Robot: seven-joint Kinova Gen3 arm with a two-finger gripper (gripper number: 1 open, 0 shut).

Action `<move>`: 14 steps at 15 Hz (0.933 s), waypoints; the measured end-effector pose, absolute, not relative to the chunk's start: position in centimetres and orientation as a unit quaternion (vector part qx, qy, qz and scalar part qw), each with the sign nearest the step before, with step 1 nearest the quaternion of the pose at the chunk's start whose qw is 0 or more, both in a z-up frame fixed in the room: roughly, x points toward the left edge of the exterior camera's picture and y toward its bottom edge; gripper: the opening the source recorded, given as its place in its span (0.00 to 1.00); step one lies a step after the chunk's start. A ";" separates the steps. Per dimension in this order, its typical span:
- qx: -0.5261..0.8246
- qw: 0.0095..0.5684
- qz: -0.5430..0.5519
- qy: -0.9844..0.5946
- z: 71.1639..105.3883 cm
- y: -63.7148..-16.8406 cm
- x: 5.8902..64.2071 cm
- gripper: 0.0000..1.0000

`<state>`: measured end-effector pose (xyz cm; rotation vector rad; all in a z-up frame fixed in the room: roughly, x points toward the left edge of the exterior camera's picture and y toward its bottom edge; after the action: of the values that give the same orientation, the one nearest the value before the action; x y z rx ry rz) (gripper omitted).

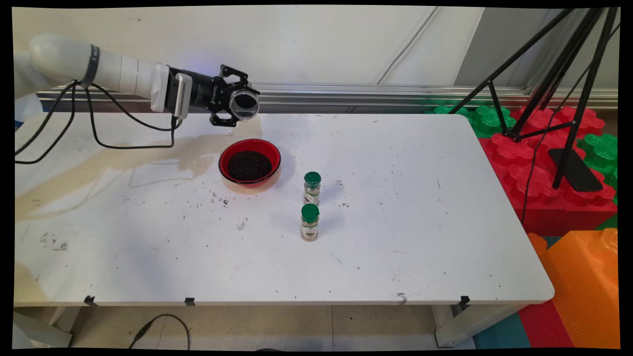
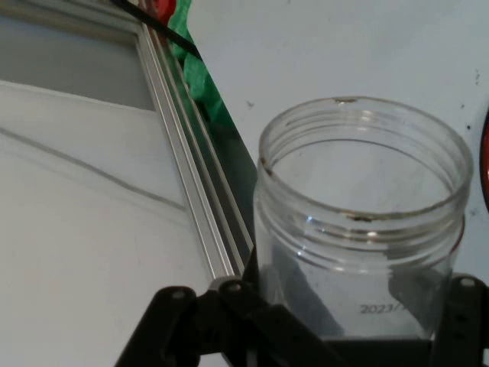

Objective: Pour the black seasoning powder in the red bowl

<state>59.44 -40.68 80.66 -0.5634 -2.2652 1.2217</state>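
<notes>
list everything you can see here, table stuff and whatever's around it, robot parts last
clear jar: 1, clear plastic, lidless and looking empty, held roughly upright in the gripper above the table's far left part
red bowl: 1, red, filled with dark grains, on the table just below the jar
spice bottles: 2, green caps, upright right of the bowl, one farther, one nearer
table: 1, white, stained, with dark crumbs scattered near the bowl
tripod: 1, black, beyond the table's right end
foam blocks: several, red, green and orange, on the floor to the right
gripper: 1, black, on the white arm, shut on the jar
</notes>
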 end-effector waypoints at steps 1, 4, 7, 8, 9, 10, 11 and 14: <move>-0.212 0.247 0.450 -0.832 80.6 -40.7 59.4 0.00; -0.231 0.232 0.455 -0.828 80.4 -40.7 59.3 0.00; -0.251 0.216 0.459 -0.824 80.3 -40.6 59.2 0.00; -0.261 0.208 0.461 -0.822 80.2 -40.6 59.2 0.00; -0.268 0.203 0.462 -0.821 80.1 -40.6 59.2 0.00; -0.276 0.196 0.463 -0.819 80.1 -40.6 59.2 0.00; -0.285 0.189 0.465 -0.817 80.0 -40.6 59.2 0.00; -0.307 0.172 0.468 -0.810 79.9 -40.5 59.1 0.00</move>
<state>59.09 -40.54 79.90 -0.8717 -2.3000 1.3284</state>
